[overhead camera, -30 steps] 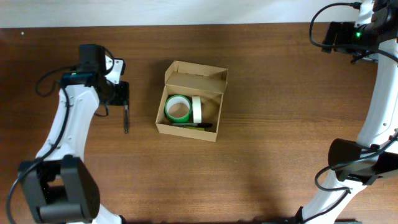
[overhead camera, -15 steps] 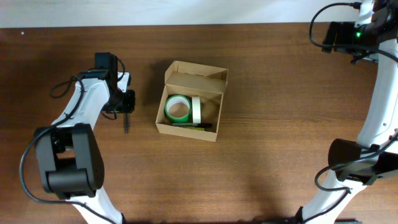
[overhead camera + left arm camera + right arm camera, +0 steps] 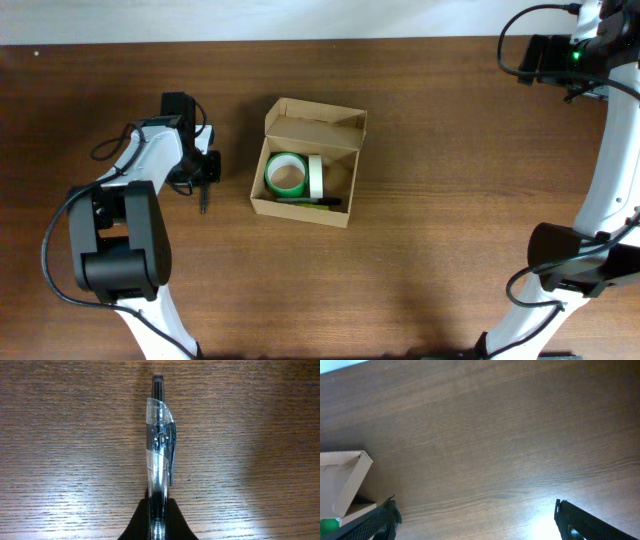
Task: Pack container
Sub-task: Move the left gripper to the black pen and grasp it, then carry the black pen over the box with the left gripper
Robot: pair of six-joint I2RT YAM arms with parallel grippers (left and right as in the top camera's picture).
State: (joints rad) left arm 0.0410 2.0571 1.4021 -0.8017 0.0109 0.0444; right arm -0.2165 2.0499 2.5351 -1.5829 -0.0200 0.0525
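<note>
We judge the packing to be well along but not finished. The container (image 3: 340, 178) sits open near the middle of the table (image 3: 450, 250), its flap lid (image 3: 314, 127) standing up on the far side. Four things already lie inside: a green tape roll (image 3: 285, 176) lying flat at the left, a pale roll (image 3: 316, 176) standing on edge just beside it, and a dark pen (image 3: 312, 201) and a yellow-green item along the near wall. The right part of the box floor is bare, so we reckon there is room for more. Outside the box, to its left and apart from it, is a clear pen (image 3: 159, 435). The left gripper (image 3: 157, 510) has its fingers closed on the pen's barrel, with the clip end pointing away from the wrist (whether the pen is lifted off the wood or rests on it, we cannot tell). The right gripper (image 3: 475, 506) is far off toward the table's far right corner, its fingers spread wide with nothing between them, and only a corner of the container shows at the left edge of its view. What seems left to us is to carry the clear pen across, release it inside, and fold the flap lid down. No other loose item shows in the overhead view.
</note>
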